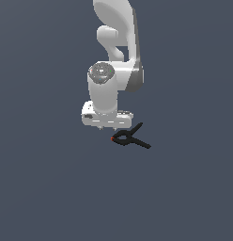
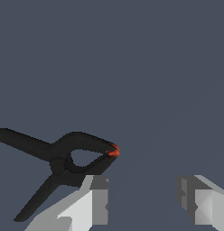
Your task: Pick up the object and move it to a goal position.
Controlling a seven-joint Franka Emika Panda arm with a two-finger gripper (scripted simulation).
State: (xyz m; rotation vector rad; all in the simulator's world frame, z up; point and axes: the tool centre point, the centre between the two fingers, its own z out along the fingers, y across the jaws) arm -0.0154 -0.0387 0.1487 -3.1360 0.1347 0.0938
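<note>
The object is a small black spring clamp (image 1: 129, 138) lying on the dark grey floor, its two thin handles splayed toward the exterior view's right and its red tip (image 1: 112, 139) pointing toward my gripper. My gripper (image 1: 107, 127) hangs just beside the tip, on the exterior view's left of the clamp. In the wrist view the clamp (image 2: 64, 155) lies outside the jaws, beside one finger (image 2: 98, 198), which covers part of its lower jaw. The other finger (image 2: 195, 200) stands far off. The gripper (image 2: 143, 194) is open and holds nothing.
The flat dark grey floor (image 1: 43, 188) spreads all around. The white arm (image 1: 116, 56) rises above the gripper. No other object shows.
</note>
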